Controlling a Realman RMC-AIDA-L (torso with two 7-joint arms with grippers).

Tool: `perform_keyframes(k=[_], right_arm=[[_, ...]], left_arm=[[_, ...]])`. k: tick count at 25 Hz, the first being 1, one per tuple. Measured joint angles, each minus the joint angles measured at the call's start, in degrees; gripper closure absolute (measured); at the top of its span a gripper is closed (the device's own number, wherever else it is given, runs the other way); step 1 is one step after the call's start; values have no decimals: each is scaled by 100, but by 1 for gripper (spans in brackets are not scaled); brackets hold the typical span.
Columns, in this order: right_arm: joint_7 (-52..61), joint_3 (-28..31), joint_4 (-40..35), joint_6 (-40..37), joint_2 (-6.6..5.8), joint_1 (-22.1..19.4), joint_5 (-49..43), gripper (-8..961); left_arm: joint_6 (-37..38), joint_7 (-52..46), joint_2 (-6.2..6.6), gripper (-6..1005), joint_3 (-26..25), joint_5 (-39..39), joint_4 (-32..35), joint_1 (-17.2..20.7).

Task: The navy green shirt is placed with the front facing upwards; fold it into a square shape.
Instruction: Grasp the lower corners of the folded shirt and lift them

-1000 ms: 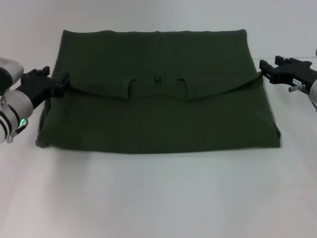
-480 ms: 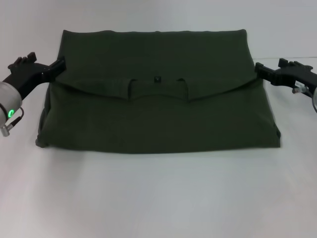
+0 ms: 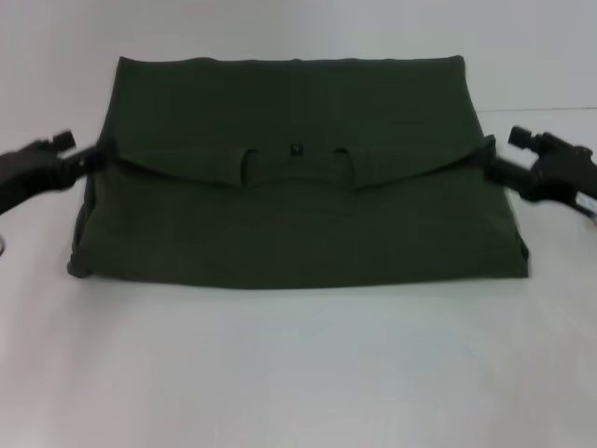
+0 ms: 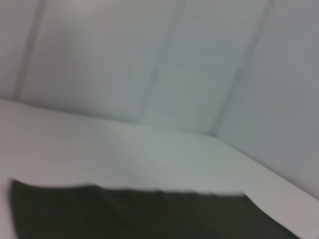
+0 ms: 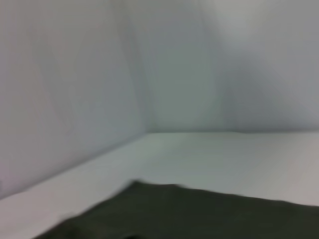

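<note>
We see the navy green shirt [image 3: 297, 196] folded on the worktop [image 3: 298, 373]; left hand [image 3: 93, 159] and right hand [image 3: 492, 166] hover by its side edges, fingers open

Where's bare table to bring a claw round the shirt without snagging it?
The widest bare table is the strip between the navy green shirt and the robot. A narrower strip runs behind its far edge. Both sides are crowded: left claw and right claw hover by the shirt's edges.
</note>
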Motion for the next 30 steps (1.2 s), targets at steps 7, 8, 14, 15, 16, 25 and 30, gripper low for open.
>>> perform_keyframes(k=[7, 8, 14, 15, 16, 25, 30], right_arm=[[-323, -1507, -826, -2049, 32, -778, -27, 159], [-337, -1744, -967, -2294, 41, -880, -27, 159], [-206, -2269, -1502, -3089, 51, -1297, -132, 158], [-159, -2263, -1554, -3119, 53, -1364, -157, 158], [-159, -2263, -1554, -3119, 53, -1364, -157, 158], [-135, -2268, -1517, -3088, 70, -1346, -161, 170], [12, -2277, -1551, -3037, 74, -1302, -142, 172]], left_arm=[[873, -685, 100, 170, -18, 1373, 697, 165], [859, -734, 104, 171, -6, 1466, 726, 155], [706, -1037, 136, 178, 64, 2137, 856, 16], [578, -1138, 136, 179, 173, 2312, 893, -6], [578, -1138, 136, 180, 173, 2312, 893, -6], [38, -1351, 69, 190, 725, 2577, 893, -22], [-14, -1418, 58, 196, 767, 2664, 877, -56]])
